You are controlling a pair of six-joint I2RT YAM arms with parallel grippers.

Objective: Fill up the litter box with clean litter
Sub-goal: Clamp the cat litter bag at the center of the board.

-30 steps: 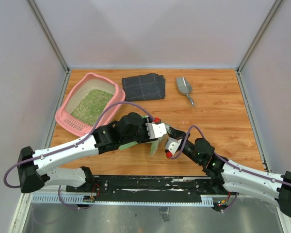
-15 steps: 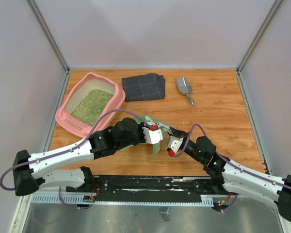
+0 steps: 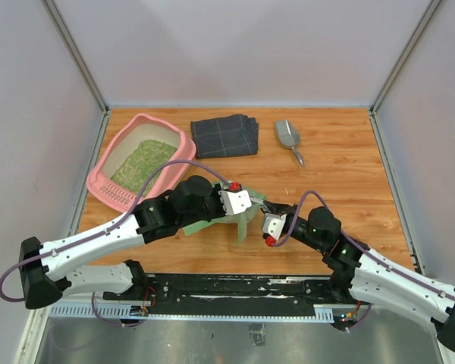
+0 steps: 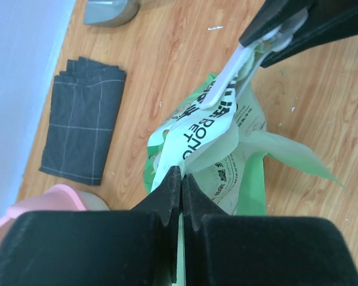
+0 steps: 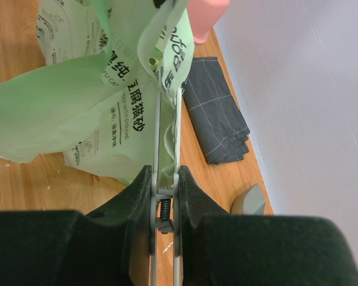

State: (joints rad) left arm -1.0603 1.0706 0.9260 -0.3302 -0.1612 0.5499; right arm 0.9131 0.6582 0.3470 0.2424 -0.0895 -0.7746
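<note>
Left claw (image 4: 179, 179) now shut on bag (image 4: 230, 152); right claw (image 5: 164, 173) holds scissors at it; litter box (image 3: 112, 196) apart.

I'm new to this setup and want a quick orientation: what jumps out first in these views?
A green-and-white printed bag is held mid-table between both arms. The left jaws pinch its top edge, and the right jaws grip spring-loaded scissors with their blades around it. At the far left, the pink litter box holds a patch of greenish litter.

Wood tbl top (image 3: 349, 189), pale grey walls (image 3: 235, 45), metal corner posts (image 3: 76, 53), even light
</note>
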